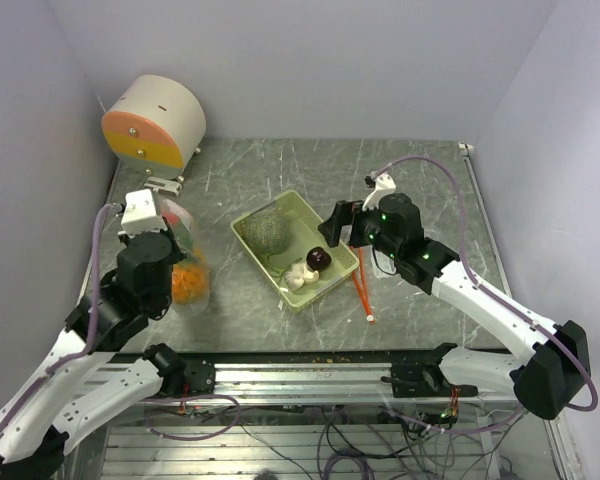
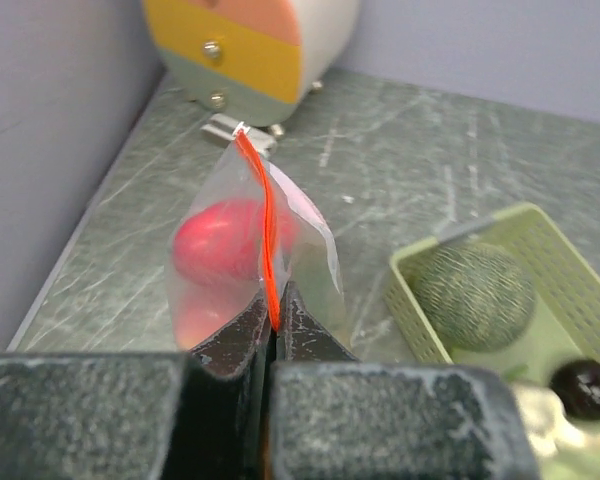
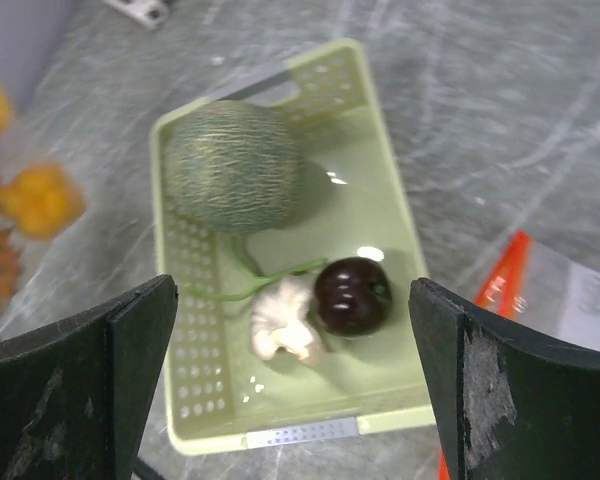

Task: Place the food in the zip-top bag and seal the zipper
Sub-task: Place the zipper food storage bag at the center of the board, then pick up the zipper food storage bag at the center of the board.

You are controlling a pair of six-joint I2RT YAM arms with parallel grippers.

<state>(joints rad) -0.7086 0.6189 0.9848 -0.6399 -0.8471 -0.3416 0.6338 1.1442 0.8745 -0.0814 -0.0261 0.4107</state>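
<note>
My black left gripper [image 2: 275, 318] points to twelve o'clock, pinched on the clear zip-top bag [image 2: 315, 250]; my black right gripper [image 3: 292, 300] reaches toward ten o'clock, fingers spread wide.

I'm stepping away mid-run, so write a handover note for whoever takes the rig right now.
Left pincer: shut on the orange zipper edge of the zip-top bag, holding it upright.
Right pincer: open, above the basket.
In the bag: red piece, orange fruit.
In the basket: melon, garlic, dark round fruit.
Left to do: move those across, then seal the zipper.
</note>
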